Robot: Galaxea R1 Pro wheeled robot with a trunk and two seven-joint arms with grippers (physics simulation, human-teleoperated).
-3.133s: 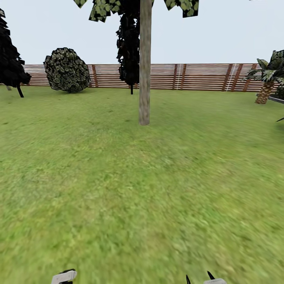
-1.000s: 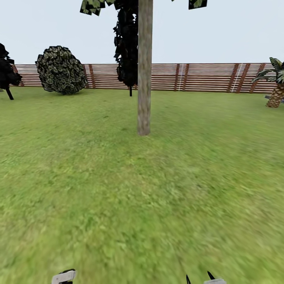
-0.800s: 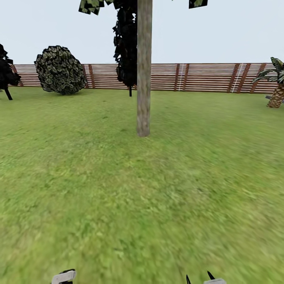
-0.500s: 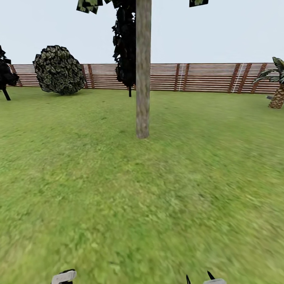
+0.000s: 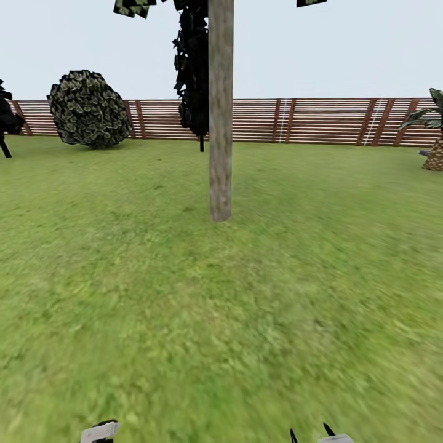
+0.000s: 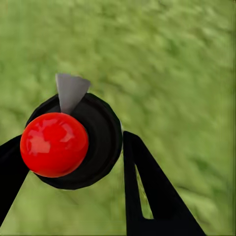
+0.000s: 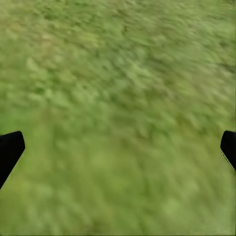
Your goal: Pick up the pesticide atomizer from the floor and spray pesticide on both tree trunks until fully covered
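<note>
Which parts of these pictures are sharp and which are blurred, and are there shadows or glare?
Head view: the tree trunk and fence are sharp, near grass is smeared, no cast shadows. Left wrist view: the red ball carries a soft highlight, grass blurred. Right wrist view: grass blurred throughout.

Left gripper (image 6: 73, 162) jaws clamped, right gripper (image 7: 118, 147) jaws spread

tree trunk (image 5: 220, 123): stands on the lawn (image 5: 184, 307), ahead, about mid-lawn.
column tree (image 5: 194, 67): behind the trunk, just before the fence (image 5: 320, 121).
round bush (image 5: 89, 109): far left, against the fence.
palm (image 5: 434, 138): far right edge, near the fence.
fence: along the lawn's far edge.
atomizer (image 6: 69, 142): between the left gripper's (image 6: 73, 172) fingers, above the grass.
</note>
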